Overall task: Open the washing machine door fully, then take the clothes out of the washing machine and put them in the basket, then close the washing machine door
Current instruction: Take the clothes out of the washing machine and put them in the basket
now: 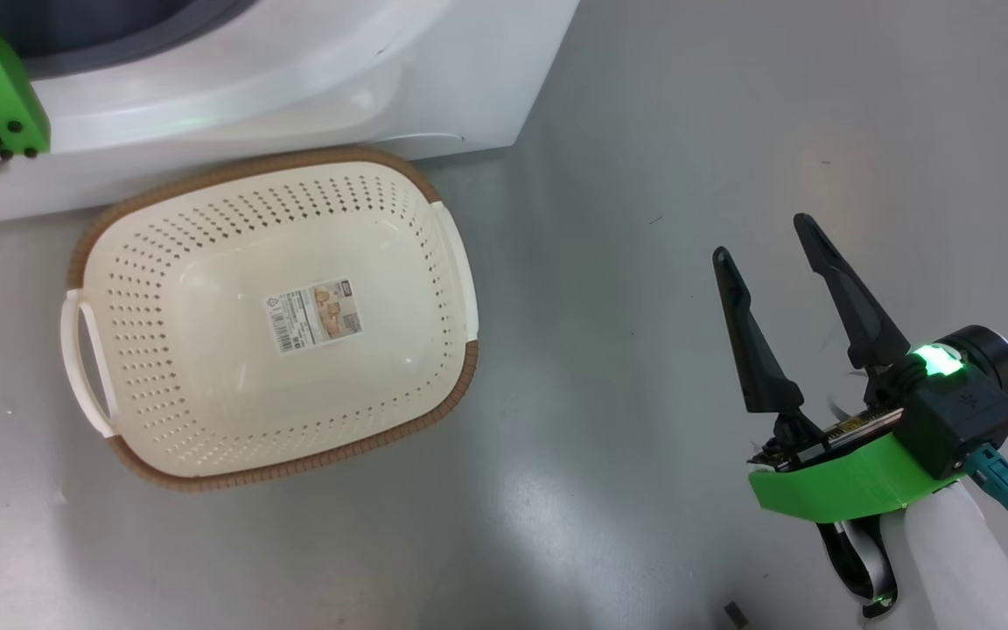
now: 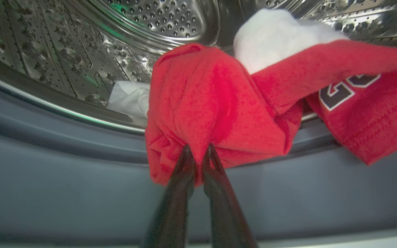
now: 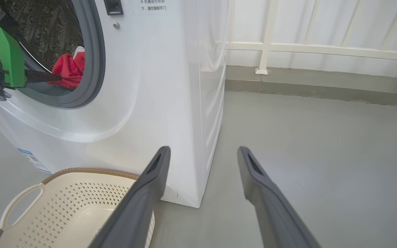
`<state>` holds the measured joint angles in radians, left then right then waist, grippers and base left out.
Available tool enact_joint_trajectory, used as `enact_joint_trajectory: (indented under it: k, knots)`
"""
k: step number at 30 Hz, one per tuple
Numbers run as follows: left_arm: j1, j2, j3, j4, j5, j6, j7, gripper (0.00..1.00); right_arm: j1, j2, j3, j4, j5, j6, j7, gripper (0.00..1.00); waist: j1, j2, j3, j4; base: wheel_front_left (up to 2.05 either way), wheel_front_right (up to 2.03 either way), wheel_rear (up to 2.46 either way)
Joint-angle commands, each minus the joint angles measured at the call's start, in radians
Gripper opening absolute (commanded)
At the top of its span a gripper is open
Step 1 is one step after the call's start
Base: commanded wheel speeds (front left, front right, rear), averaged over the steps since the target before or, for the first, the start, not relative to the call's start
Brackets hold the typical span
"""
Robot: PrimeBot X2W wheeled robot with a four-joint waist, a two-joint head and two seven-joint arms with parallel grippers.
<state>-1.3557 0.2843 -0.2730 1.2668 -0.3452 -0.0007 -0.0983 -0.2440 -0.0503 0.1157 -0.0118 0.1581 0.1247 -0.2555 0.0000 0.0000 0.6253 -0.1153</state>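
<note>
Left gripper jaws pinched together on red clothes at washer mouth, right gripper jaws wide apart over floor, basket just beside washer.

Clothes red, white; basket cream, perforated, brown rim; washing machine white.

Red clothes drape over the washing machine rim, basket beside
</note>
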Motion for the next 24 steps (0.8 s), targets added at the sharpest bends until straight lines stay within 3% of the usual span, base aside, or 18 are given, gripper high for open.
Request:
enact_joint_trajectory:
  k: [1,5,10,15,24]
  knots:
    - [0.005,0.048,0.018,-0.031,-0.011,-0.004,-0.046,0.00,0.019,0.000,0.025,-0.020,0.005,0.006,-0.006,1.00,0.0000,0.0000,0.001,0.007,0.00,0.00,0.00]
    - [0.006,0.049,0.036,-0.061,-0.031,-0.018,-0.130,0.00,0.012,0.000,0.025,-0.017,0.005,0.006,-0.006,1.00,0.0000,0.0000,0.001,0.018,0.00,0.00,0.00]
    - [0.034,0.044,0.069,-0.143,-0.056,-0.026,-0.162,0.00,0.006,0.000,0.025,-0.016,0.004,0.006,-0.006,1.00,0.0000,0.0000,-0.003,0.032,0.00,0.00,0.00]
    - [0.125,0.050,0.135,-0.358,-0.056,-0.012,-0.163,0.00,-0.002,0.000,0.023,-0.013,0.003,0.006,-0.006,1.00,0.0000,0.0000,-0.009,0.043,0.00,0.00,0.00]
    - [0.299,0.031,0.225,-0.599,-0.024,-0.013,-0.163,0.00,-0.012,0.000,0.030,-0.002,0.002,0.006,-0.006,1.00,0.0000,0.0000,-0.040,0.056,0.00,0.00,0.00]
